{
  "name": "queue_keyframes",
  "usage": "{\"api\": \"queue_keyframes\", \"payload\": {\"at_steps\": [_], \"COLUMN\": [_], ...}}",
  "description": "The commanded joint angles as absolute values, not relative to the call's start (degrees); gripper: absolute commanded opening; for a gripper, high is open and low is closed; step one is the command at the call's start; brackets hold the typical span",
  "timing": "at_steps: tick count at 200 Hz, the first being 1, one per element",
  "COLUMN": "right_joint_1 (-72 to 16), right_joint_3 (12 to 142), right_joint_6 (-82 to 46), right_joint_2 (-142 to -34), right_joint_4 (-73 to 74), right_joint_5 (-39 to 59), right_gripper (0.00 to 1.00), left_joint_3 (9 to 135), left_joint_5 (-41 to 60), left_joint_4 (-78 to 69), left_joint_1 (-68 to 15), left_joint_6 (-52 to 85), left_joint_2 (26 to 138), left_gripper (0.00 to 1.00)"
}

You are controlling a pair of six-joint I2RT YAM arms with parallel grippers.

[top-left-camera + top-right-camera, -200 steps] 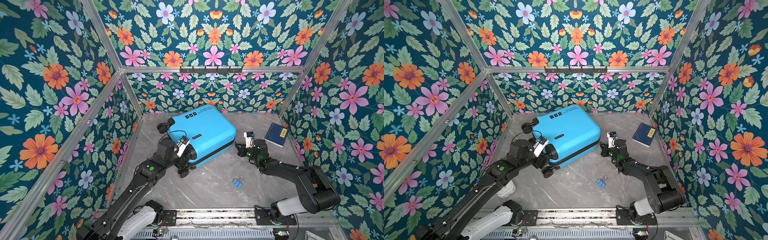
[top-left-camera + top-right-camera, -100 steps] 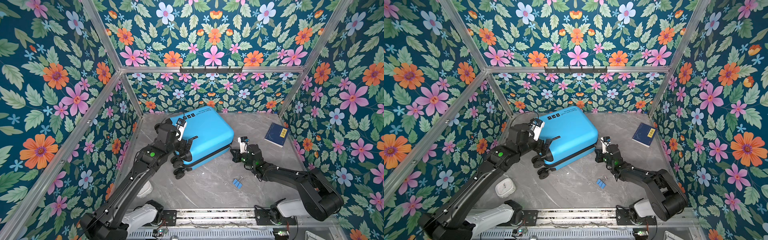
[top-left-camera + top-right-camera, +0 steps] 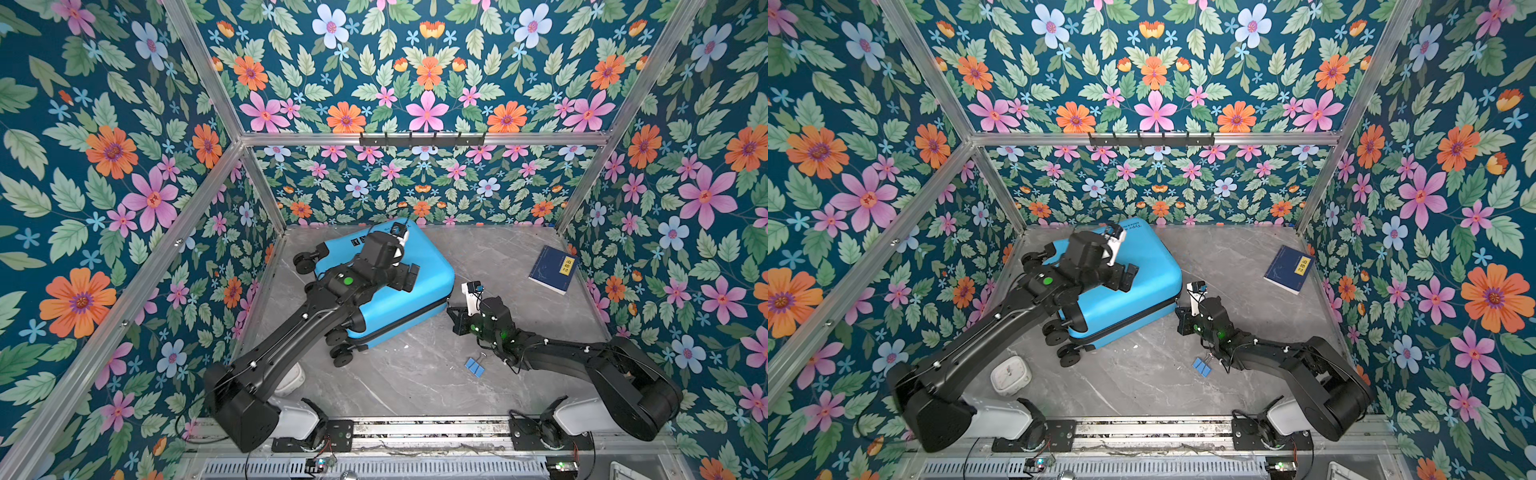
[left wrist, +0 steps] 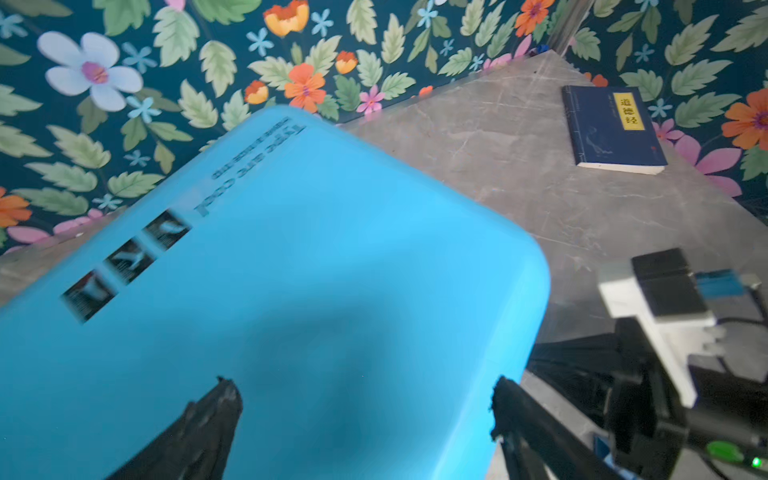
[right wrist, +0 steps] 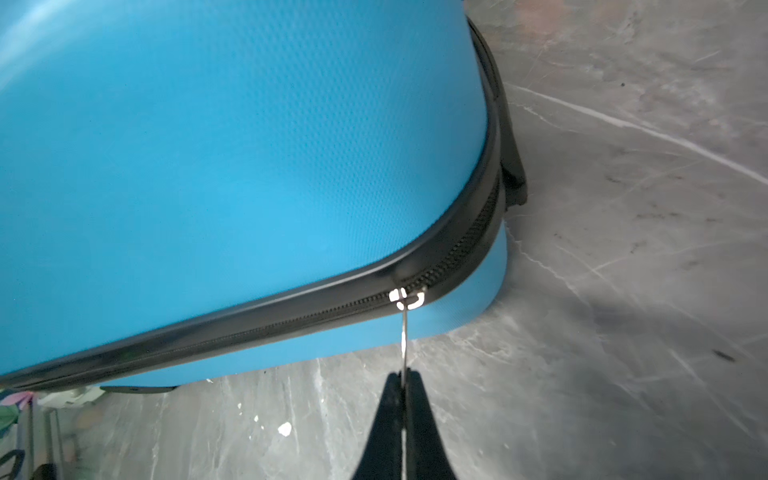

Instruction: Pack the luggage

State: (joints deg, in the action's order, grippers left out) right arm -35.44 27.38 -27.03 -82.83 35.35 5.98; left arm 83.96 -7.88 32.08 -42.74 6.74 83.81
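Left arm [image 3: 307, 320] now stretched over luggage [image 3: 428, 291], end effector [image 4: 361, 388] agape.

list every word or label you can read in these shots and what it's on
"道德经": on the yellow label of the dark-blue book, in the left wrist view.
"Type are cool": probable reading only, as it is blurred; the large black print on the luggage shell.
The smaller line beside that print: too blurred to read.
Three black stickers on the shell: too blurred to read.
Nothing else is legible.
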Motion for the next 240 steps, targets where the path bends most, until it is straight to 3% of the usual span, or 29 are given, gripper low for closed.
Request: {"api": "queue_keyframes", "payload": {"at_steps": [1,89,114,131,161,240], "right_joint_1": [-36.06,-36.04,-36.05,-35.49,-32.23,-25.45], "right_joint_3": [27.42,26.74,26.33,26.92,27.93,31.22], "right_joint_6": [-29.52,-30.05,-29.76,-29.22,-30.67,-32.41], "right_joint_2": [-84.55,-87.45,-87.6,-88.0,-89.24,-90.59], "right_joint_4": [39.12,42.95,44.09,44.12,45.51,45.92], "right_joint_5": [5.94,2.91,1.03,0.5,2.11,4.57], "right_gripper": [0.0,0.0,0.0,0.0,0.0,0.0], "left_joint_3": [90.67,125.7,130.16,131.02,130.77,127.14], "left_joint_5": [-12.98,-18.08,-18.77,-18.69,-18.54,-16.7], "left_joint_4": [34.56,51.93,57.58,60.22,63.39,62.7], "left_joint_1": [-44.62,-49.49,-49.73,-49.79,-49.96,-50.1], "left_joint_6": [8.13,9.32,8.88,8.79,8.64,7.56], "left_joint_2": [90.8,123.46,127.63,128.94,129.85,128.43], "left_gripper": [0.98,0.99,0.9,0.72,0.59,0.45]}}
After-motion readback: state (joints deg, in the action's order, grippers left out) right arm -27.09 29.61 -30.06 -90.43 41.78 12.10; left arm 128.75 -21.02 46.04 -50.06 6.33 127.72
